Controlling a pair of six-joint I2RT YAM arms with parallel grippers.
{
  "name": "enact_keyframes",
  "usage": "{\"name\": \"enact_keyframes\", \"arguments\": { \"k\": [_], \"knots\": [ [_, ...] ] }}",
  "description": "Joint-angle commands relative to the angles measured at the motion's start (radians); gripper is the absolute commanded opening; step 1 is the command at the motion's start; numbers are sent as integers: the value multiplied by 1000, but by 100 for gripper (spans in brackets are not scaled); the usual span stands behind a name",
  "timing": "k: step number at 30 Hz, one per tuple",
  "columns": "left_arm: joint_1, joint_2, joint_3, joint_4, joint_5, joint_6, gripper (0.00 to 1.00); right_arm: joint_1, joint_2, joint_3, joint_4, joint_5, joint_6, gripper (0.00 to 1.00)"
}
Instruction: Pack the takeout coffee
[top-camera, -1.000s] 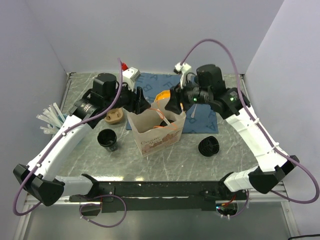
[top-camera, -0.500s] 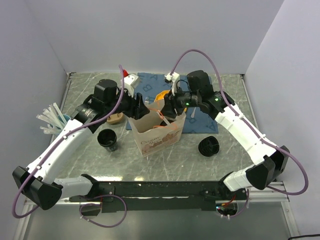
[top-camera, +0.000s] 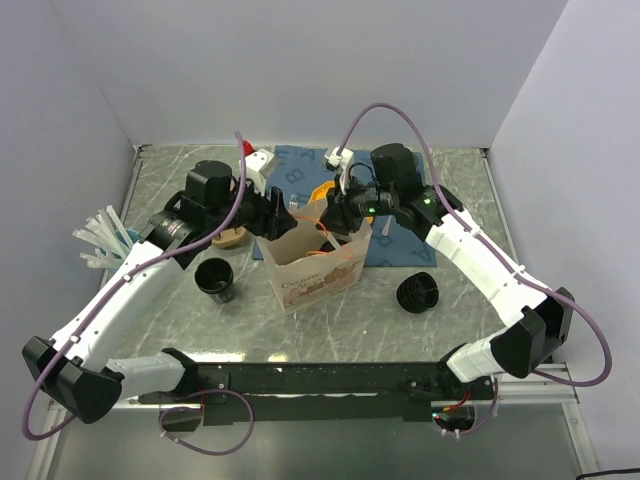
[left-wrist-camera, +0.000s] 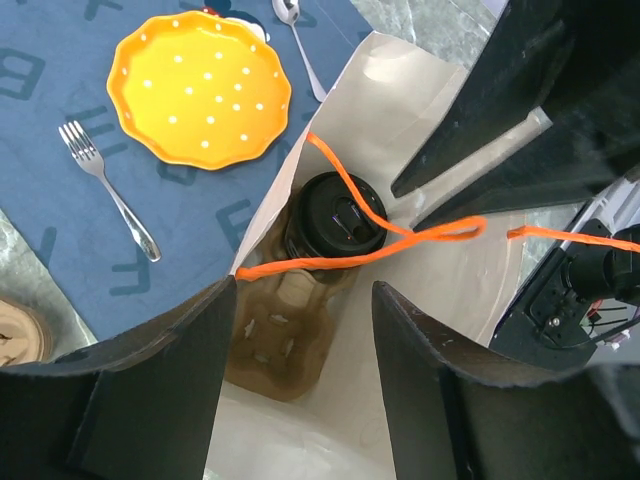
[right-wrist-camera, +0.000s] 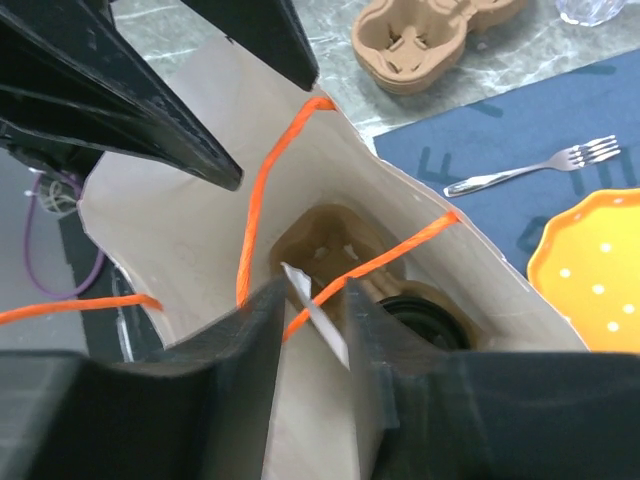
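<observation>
**Takeout coffee upright inside the paper bag, both grippers at the bag's mouth**

The takeout coffee (left-wrist-camera: 338, 222) stands with its long axis vertical and its black lid facing up. Its base sits in a brown cardboard carrier (left-wrist-camera: 285, 340) at the bottom of the paper bag (top-camera: 318, 275) on the desk (top-camera: 350, 320). It lies below and just beyond the fingertips of the left gripper (left-wrist-camera: 305, 290), which is wide and holds nothing. It also lies below the right gripper (right-wrist-camera: 312, 290), half hidden by one finger. That gripper is narrow, with the orange cord handle (left-wrist-camera: 400, 238) and a white paper strip (right-wrist-camera: 318, 318) in its gap; whether they are pinched cannot be told. The brown script on the bag's front is too small to read. The blue mat (left-wrist-camera: 60, 200) beyond the left gripper carries large darker-blue letters, a B among them.
</observation>
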Motion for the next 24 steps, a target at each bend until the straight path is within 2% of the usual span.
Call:
{"name": "enact_keyframes", "arguments": {
  "k": [1, 4, 9, 15, 24],
  "knots": [
    [-5, -37, -9, 30, -14, 21, 62, -5, -17, -16, 68, 22, -3, 20],
    [-5, -42, -15, 27, -22, 21, 63, -5, -32, -15, 59, 67, -6, 13],
    [-5, -43, -19, 20, -41, 25, 63, -5, -77, -29, -8, 156, -13, 12],
    [-5, -37, -18, 20, -50, 21, 63, -5, -143, -75, 24, 258, 72, 4],
    [-5, -25, -7, 27, -42, 16, 63, -5, -174, -99, 99, 331, 220, 5]
  ]
}}
